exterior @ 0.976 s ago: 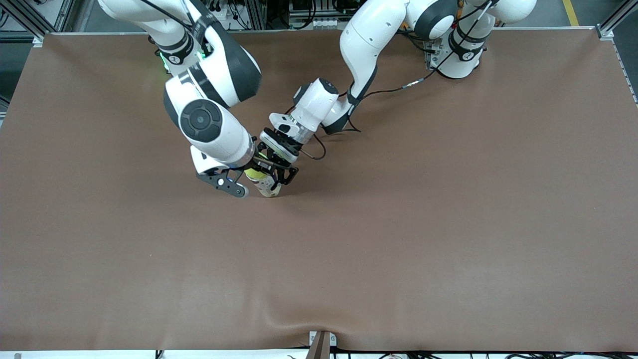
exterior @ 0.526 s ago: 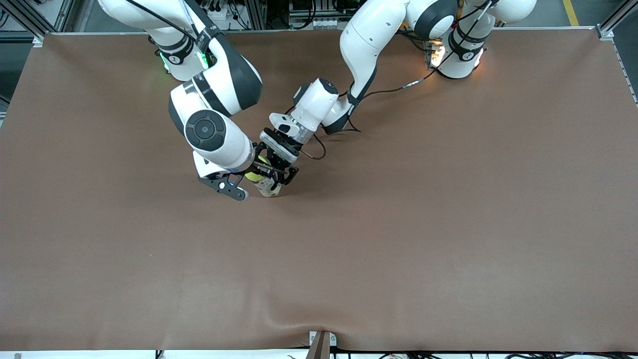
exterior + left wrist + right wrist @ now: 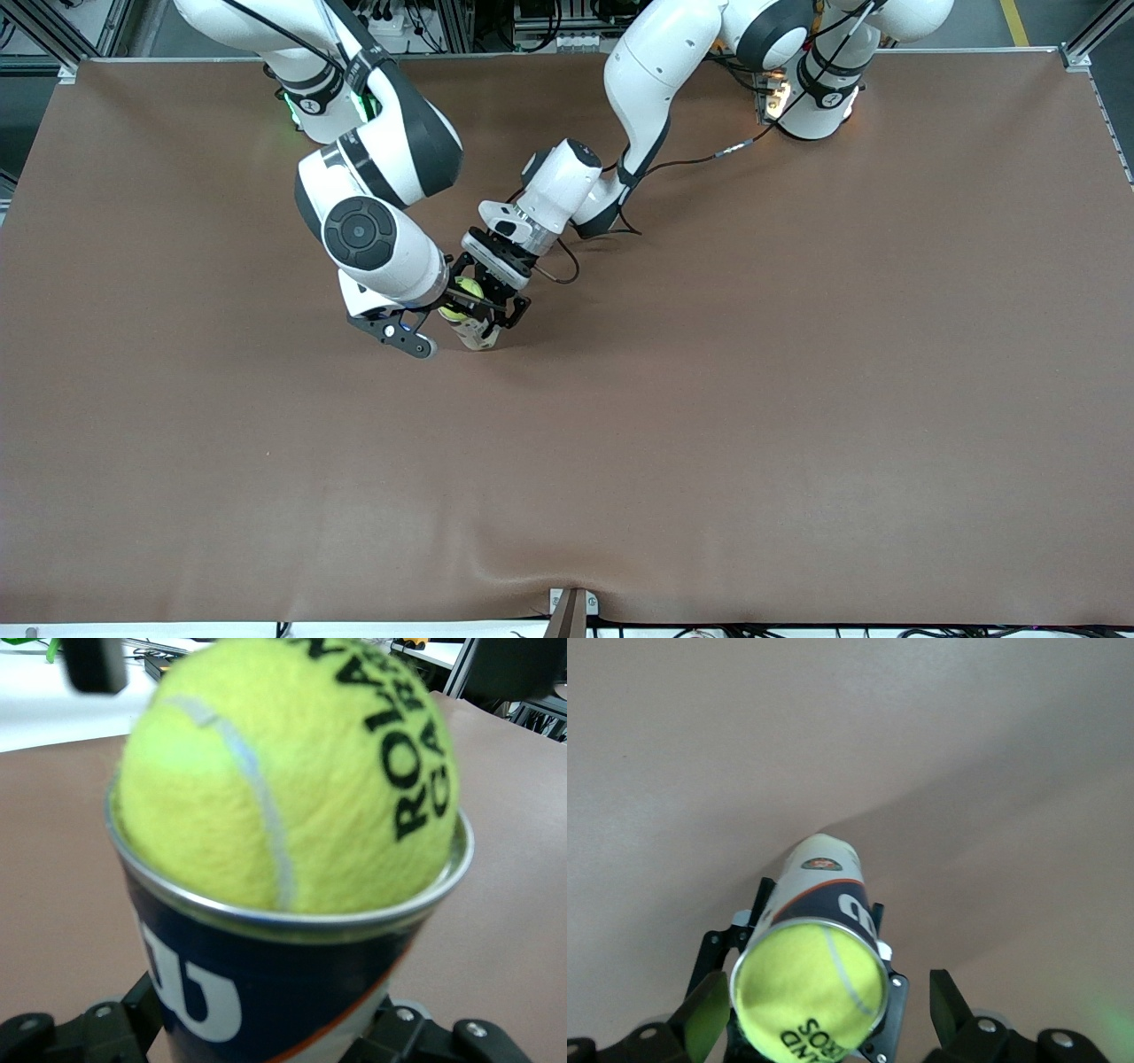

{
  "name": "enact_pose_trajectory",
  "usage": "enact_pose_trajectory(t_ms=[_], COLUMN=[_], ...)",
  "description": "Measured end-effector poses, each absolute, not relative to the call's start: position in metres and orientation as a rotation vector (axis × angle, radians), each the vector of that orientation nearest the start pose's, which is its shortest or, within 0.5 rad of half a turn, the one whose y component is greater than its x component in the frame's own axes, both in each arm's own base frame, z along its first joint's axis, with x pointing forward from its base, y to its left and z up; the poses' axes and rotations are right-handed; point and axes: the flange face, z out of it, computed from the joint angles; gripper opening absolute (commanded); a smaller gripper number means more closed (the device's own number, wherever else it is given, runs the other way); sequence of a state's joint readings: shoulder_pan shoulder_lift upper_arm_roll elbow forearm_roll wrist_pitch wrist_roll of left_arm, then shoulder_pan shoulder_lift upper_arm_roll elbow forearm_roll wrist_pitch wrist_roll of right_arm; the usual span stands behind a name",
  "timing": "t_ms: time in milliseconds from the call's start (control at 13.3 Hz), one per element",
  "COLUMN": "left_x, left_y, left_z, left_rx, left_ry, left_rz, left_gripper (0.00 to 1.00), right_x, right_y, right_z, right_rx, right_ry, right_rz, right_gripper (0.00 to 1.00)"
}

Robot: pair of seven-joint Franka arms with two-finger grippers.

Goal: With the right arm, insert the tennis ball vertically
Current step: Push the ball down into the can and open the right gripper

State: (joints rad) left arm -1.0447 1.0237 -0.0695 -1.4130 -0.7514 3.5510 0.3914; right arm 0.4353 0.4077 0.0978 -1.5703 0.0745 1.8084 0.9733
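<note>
You see the right gripper (image 3: 824,1028) spread wide just above the ball (image 3: 811,992), which sits in the can's (image 3: 266,992) mouth; the left gripper (image 3: 496,315) seems clamped on that can.

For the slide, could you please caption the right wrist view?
Open right end effector above a tennis ball seated in the can mouth.

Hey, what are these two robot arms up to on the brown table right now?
The left end effector grips a tennis ball can that stands on the brown table. A yellow tennis ball sits in the can's open mouth, its upper part above the rim. The right end effector hangs over the can with its fingers spread wide on either side of the ball, not touching it.
</note>
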Motion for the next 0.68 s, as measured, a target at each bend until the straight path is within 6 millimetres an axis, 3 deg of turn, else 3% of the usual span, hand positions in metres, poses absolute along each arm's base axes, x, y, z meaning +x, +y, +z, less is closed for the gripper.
enact_pose_trajectory(t_ms=[375, 676], left_x=[0.413, 0.413], left_y=[-0.612, -0.612], left_z=[0.194, 0.194], left_rx=[-3.115, -3.115], left_ry=[0.927, 0.927], left_rz=[-1.589, -1.588], left_gripper=[0.87, 0.88], right_x=[0.572, 0.569], right_y=[0.29, 0.297], right_z=[0.446, 0.437], right_rx=[-3.083, -3.089], right_ry=[0.713, 0.684], right_rz=[0.342, 0.347], right_gripper=[1.0, 1.0])
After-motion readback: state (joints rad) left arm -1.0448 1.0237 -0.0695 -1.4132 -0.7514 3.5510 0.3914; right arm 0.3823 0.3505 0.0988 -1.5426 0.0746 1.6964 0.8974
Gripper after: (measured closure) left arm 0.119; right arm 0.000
